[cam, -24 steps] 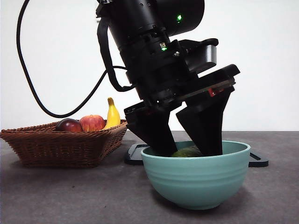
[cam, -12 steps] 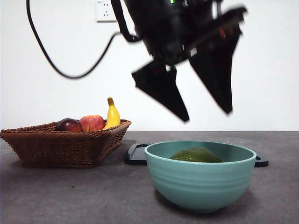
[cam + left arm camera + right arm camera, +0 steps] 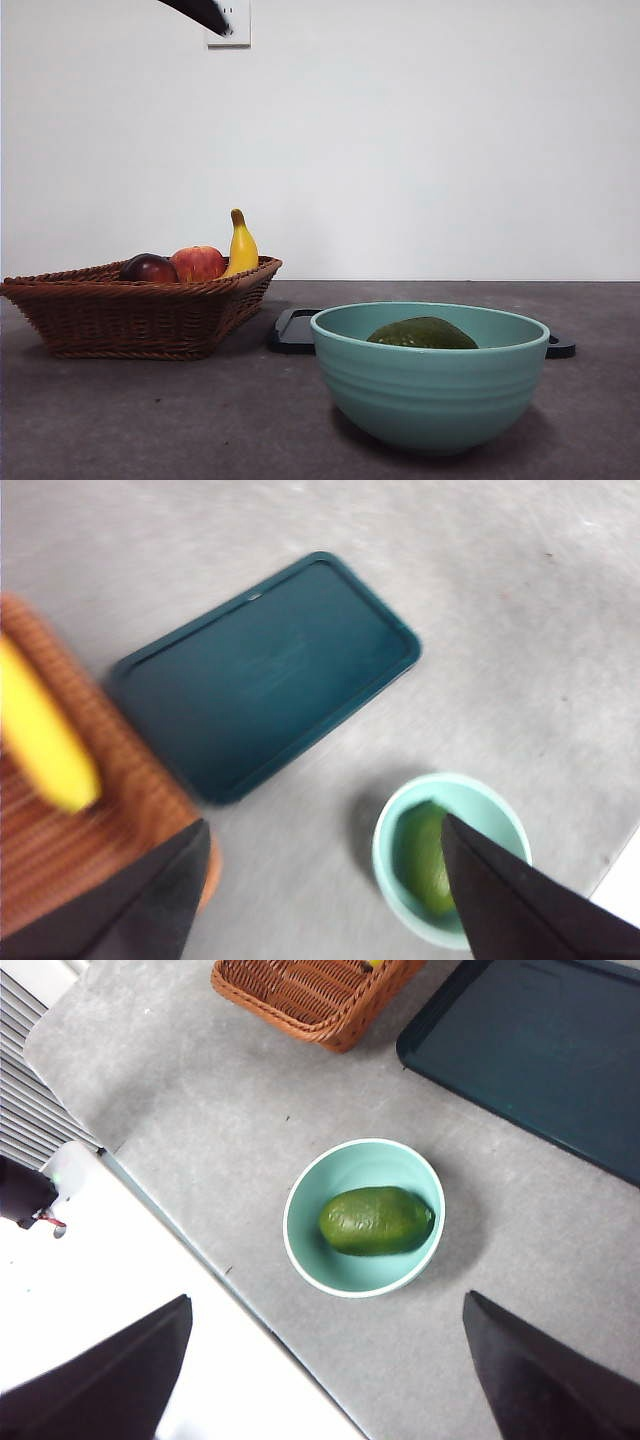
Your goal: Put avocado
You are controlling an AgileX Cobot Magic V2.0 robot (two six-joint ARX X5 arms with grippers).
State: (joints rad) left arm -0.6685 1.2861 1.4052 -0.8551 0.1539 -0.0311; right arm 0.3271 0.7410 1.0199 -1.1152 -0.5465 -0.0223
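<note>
Nearest me, the bowl [image 3: 430, 375] sits toward the front edge of the tabletop [image 3: 150, 420], and the avocado [image 3: 421, 334] lies inside it on its side, untouched by anything. A second ago I had jaws down in that bowl around the fruit; half a second ago they were lifted clear above it; now only a dark tip shows at the top left of the front view. So the drop is done and the arm has pulled away.

From its wrist view, the left gripper [image 3: 325, 880] hangs high with jaws spread wide and nothing between them, the bowl and avocado small below. The right gripper [image 3: 325, 1360] is also high, jaws apart and empty, looking straight down at the fruit in the bowl. I judge the left arm made the placement, since its picture is motion-blurred, but that is a guess.

Behind the bowl lies the tray [image 3: 295, 330], flat and dark. Further toward the back left stands the basket [image 3: 130, 315] with plum [image 3: 148, 268], apple [image 3: 198, 263] and banana [image 3: 241, 245].

I wouldn't call the task complete yet.
</note>
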